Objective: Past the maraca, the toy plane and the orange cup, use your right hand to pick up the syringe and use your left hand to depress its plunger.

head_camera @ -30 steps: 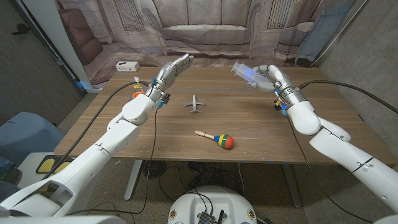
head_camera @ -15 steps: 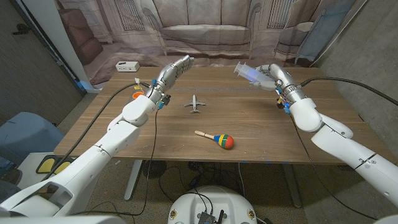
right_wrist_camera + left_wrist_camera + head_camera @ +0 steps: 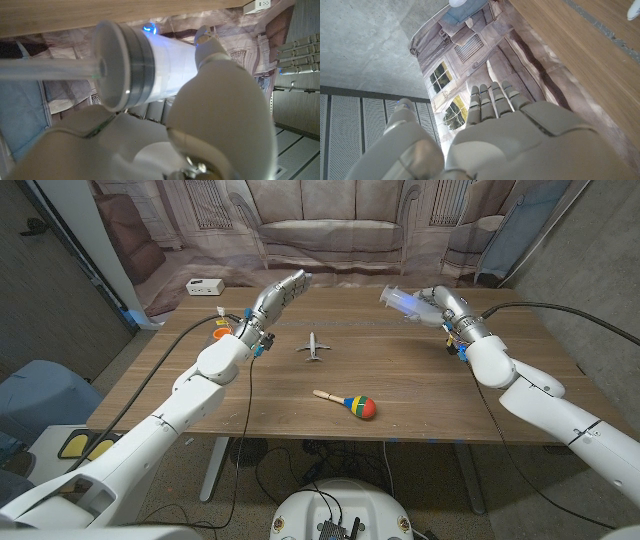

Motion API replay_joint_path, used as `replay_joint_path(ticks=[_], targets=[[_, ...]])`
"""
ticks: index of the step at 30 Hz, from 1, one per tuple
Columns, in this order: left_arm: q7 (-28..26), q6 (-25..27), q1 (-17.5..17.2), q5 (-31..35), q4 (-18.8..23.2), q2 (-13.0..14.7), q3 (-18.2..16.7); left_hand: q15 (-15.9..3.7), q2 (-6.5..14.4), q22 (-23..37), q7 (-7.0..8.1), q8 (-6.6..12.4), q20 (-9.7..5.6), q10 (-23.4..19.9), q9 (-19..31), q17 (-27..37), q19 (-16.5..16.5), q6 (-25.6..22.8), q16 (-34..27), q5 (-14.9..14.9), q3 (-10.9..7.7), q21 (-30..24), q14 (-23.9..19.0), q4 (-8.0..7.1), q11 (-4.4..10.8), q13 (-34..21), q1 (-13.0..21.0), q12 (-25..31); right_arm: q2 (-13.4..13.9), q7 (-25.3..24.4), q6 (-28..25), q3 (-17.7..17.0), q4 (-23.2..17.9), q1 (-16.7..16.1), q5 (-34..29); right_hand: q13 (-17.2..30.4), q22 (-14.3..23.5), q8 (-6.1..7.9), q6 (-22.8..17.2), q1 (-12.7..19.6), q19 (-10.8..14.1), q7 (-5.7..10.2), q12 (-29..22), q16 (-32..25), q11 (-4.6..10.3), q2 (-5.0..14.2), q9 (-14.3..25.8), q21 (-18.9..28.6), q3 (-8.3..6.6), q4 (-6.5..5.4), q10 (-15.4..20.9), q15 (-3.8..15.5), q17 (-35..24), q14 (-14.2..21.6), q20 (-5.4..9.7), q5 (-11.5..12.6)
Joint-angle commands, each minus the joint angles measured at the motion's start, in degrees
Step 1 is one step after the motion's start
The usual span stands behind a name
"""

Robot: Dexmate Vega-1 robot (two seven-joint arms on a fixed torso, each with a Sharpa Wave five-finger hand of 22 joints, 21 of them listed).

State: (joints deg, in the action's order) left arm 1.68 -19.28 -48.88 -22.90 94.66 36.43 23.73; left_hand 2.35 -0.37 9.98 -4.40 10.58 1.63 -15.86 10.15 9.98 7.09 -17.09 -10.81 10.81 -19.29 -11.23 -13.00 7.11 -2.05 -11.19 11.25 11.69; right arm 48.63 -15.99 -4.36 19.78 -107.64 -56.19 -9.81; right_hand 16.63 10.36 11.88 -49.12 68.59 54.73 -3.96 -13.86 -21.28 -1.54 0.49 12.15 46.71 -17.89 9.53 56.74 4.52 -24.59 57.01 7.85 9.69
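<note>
Right hand (image 3: pixel 440 304) at upper right of the head view, fingers wrapped around the clear syringe (image 3: pixel 400 300), held above the table (image 3: pixel 420 390) with barrel pointing toward frame centre. Left hand (image 3: pixel 278 292) raised at upper centre-left, fingers straight, close together, gripping nothing. Between the two hands, lower down: toy plane (image 3: pixel 315 345) at centre, maraca (image 3: pixel 350 403) below it. Orange cup (image 3: pixel 220 334) partly hidden behind the left wrist. White power strip (image 3: pixel 203 285) at upper left.
</note>
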Motion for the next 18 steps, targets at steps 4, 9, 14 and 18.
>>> replay_joint_path(ticks=[4, 9, 14, 18], targets=[[-2.10, 0.19, -1.10, 1.09, 1.27, -0.08, -0.44, 0.12, 0.46, 0.20, -0.37, 0.45, -1.40, -1.05, 0.17, 0.23, 1.11, -1.06, -0.10, -0.09, 0.22, -0.31, -0.54, 0.00, -0.25, -0.16, 0.59, 0.62, -1.62, 0.66, -1.57, 3.25, 5.62, 3.21, 2.31, 0.12, -0.03, 0.36, -5.85, -1.50, -0.52, 5.22, -0.27, -0.04, 0.51, 9.61, 0.26, 0.49, -5.30, -4.75, 1.95, 6.17, -0.22, 4.09, 0.76, 0.34], [-2.52, 0.54, -1.73, 1.17, 2.16, 0.29, -0.71, 0.08, 0.44, 0.20, -0.22, 0.45, -1.19, -1.03, 0.17, 0.23, 1.00, -1.12, -0.08, -0.10, 0.26, -0.25, -0.55, 0.00, -0.16, -0.16, 0.59, 0.60, -1.61, -0.48, -2.47, 5.10, 7.06, 4.18, 0.17, 0.09, -0.05, 0.36, -5.87, -1.53, -0.52, 5.21, -0.25, -0.10, 0.42, 9.61, 0.26, 0.61, -5.30, -4.74, 1.98, 6.16, -0.29, 4.15, 0.78, 0.33], [-2.90, 0.59, -2.28, 1.33, 2.79, 0.48, -0.89, 0.12, 0.41, 0.20, -0.22, 0.41, -0.91, -1.04, 0.17, 0.22, 0.86, -1.09, -0.04, -0.11, 0.30, -0.17, -0.50, 0.00, -0.10, -0.16, 0.58, 0.59, -1.72, -0.87, -3.52, 7.06, 8.65, 5.29, -1.75, 0.06, -0.06, 0.34, -5.84, -1.54, -0.65, 5.24, -0.16, -0.03, 0.62, 9.65, 0.25, 0.73, -5.35, -4.72, 1.88, 6.07, -0.32, 4.03, 0.80, 0.33], [-3.20, 0.69, -2.67, 1.52, 3.34, 0.65, -1.04, 0.09, 0.40, 0.19, -0.17, 0.40, -0.83, -1.01, 0.17, 0.22, 0.79, -1.11, -0.04, -0.11, 0.32, -0.14, -0.52, 0.00, -0.22, -0.16, 0.57, 0.57, -1.80, -0.89, -4.29, 8.27, 9.72, 5.99, -2.71, 0.06, -0.07, 0.33, -5.84, -1.46, -0.74, 5.17, -0.18, -0.02, 0.56, 9.61, 0.25, 0.82, -5.40, -4.61, 1.96, 6.27, -0.36, 4.01, 0.77, 0.33]])
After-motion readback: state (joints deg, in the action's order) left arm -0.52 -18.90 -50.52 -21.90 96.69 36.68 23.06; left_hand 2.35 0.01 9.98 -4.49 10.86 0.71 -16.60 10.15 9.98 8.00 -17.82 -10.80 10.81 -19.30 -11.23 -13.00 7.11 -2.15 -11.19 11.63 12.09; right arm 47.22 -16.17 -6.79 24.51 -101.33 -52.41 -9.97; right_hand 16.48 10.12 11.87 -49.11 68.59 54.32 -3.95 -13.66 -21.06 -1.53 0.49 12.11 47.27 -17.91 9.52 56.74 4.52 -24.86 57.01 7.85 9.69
